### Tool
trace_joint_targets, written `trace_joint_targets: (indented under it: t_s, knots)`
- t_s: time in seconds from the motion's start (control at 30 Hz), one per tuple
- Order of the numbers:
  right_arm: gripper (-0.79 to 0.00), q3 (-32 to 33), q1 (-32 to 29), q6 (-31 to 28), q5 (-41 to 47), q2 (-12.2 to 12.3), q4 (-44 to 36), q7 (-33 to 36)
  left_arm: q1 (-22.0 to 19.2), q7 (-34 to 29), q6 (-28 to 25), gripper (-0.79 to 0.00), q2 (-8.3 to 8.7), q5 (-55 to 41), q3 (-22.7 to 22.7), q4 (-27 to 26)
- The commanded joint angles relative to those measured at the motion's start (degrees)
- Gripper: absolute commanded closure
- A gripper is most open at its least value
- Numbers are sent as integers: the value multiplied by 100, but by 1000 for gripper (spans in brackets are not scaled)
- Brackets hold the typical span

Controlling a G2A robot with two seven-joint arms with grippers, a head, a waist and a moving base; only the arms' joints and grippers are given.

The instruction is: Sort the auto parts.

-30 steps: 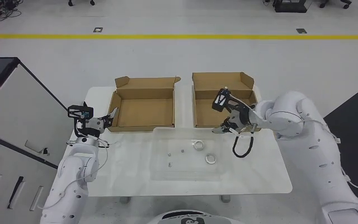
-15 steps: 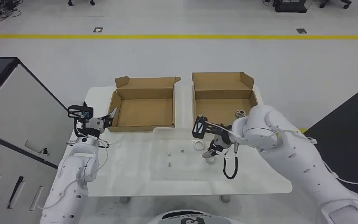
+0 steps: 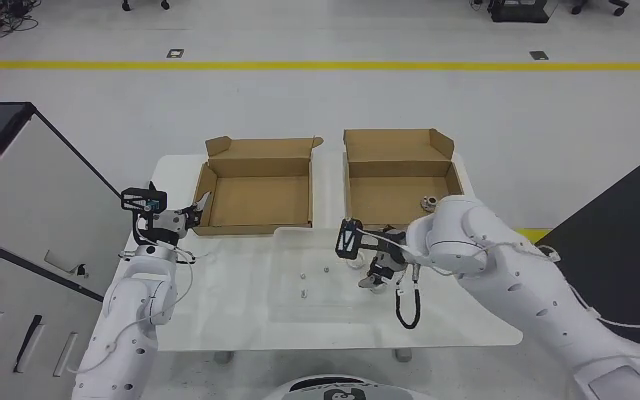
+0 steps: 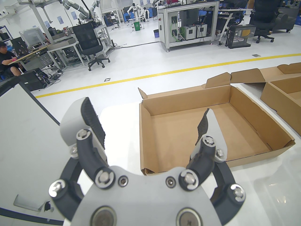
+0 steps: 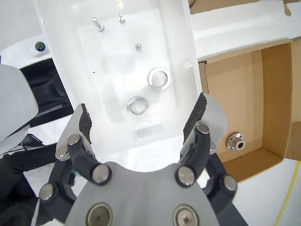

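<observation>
Top view: right gripper [image 3: 378, 275] hangs over the right end of the clear tray [image 3: 290, 300]; left gripper [image 3: 195, 210] sits beside the left wall of the left box [image 3: 255, 195].

Left wrist view: jaws wide apart, holding nothing.

Right wrist view: jaws wide, empty, straddling the nearer ring [image 5: 137, 106]; second ring [image 5: 159, 78] just beyond; three bolts [image 5: 97, 24] toward the tray's far end; flanged hub [image 5: 235, 141] in a corner of the right box [image 5: 275, 95].

Risk: the ring is thin, flat and polished; it may skid or slip from the pads.
</observation>
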Motion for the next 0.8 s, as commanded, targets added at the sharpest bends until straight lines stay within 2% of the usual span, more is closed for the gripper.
trace_joint_targets:
  t_s: [0.0, 0.33, 0.4, 0.43, 0.6, 0.77]
  knots:
    - [-785, -393, 229, 14, -14, 32, -6, 15, 0, 0, 0, -785, 0, 0, 0, 0]
    - [-785, -2188, 1758, 335, 285, 138, 375, 336, 0, 0, 0, -785, 0, 0, 0, 0]
    - [-625, -2453, 2016, 323, 409, 139, 472, 324, 0, 0, 0, -785, 0, 0, 0, 0]
    - [-597, -2578, 2127, 306, 469, 138, 526, 307, 0, 0, 0, -785, 0, 0, 0, 0]
    - [-566, -3058, 2544, 223, 697, 114, 811, 223, 0, 0, 0, -785, 0, 0, 0, 0]
    - [-462, -3496, 2812, 134, 766, 35, 1097, 134, 0, 0, 0, -785, 0, 0, 0, 0]
